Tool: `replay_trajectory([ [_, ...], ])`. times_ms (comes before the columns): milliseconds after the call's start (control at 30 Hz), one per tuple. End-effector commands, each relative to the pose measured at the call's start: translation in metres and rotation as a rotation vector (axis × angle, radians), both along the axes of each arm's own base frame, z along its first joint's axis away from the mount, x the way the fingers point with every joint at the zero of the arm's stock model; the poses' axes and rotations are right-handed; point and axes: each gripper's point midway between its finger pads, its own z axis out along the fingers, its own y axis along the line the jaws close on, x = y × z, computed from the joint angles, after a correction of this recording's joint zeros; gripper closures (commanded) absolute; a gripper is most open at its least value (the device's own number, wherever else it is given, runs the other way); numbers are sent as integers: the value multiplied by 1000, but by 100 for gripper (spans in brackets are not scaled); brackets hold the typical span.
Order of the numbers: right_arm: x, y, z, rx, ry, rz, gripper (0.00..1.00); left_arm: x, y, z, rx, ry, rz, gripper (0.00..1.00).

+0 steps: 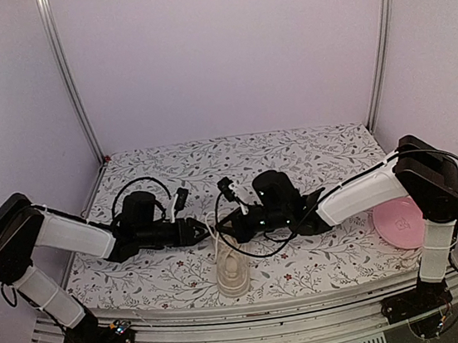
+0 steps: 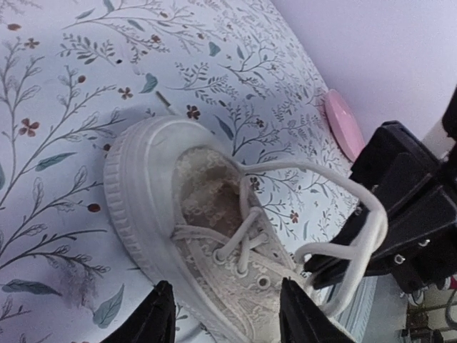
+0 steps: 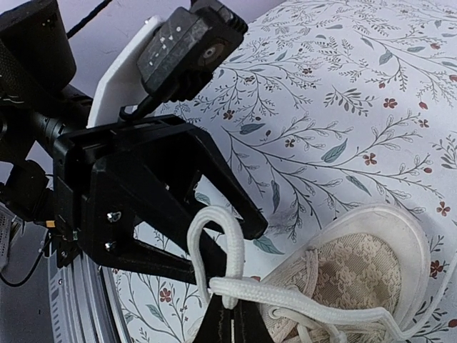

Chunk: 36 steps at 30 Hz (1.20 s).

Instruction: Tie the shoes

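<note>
The shoe [image 1: 230, 265], a cream lace-patterned sneaker with white laces, lies near the table's front edge between the two arms, seen again in the left wrist view as the shoe [image 2: 186, 214] and in the right wrist view as the shoe [image 3: 364, 275]. My right gripper [image 3: 233, 309] is shut on a loop of white lace [image 3: 239, 239] lifted off the shoe. My left gripper [image 2: 228, 318] is open just above the shoe's eyelets, with its fingers [image 2: 158, 314] in the air beside the raised lace. The grippers' tips nearly meet above the shoe, left gripper [image 1: 203, 229] facing right gripper [image 1: 222, 228].
A round pink plate [image 1: 398, 223] lies at the right side of the floral tablecloth [image 1: 294, 155], beside the right arm. The table's metal front rail [image 1: 255, 315] runs just below the shoe. Purple walls enclose the back and sides.
</note>
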Motion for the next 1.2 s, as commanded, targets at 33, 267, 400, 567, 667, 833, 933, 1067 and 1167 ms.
replay_trajectory([
  [33, -1, 1, 0, 14, 2, 2, 98, -5, -24, 38, -143, -121, -148, 52],
  [267, -1, 1, 2, 20, 4, -2, 98, -18, -30, 33, -169, -108, -218, 56],
  [400, -2, 2, 4, 26, 6, 1, 98, -25, -36, 33, -181, -107, -258, 60],
  [567, -2, 1, 3, 26, 7, 0, 98, -31, -46, 34, -196, -111, -303, 63],
  [667, -1, 1, 4, 27, 6, -1, 98, -32, -49, 34, -203, -111, -317, 68],
  [833, 0, 0, 3, 23, 6, -8, 98, -34, -47, 36, -202, -125, -300, 70],
  [933, -1, 0, 3, 23, 6, -8, 98, -31, -41, 40, -193, -148, -260, 70],
  [1067, -1, 0, 3, 24, 7, -8, 98, -31, -39, 43, -194, -158, -247, 70],
  [1167, -1, -1, 4, 25, 6, -8, 98, -27, -36, 43, -181, -159, -218, 70],
])
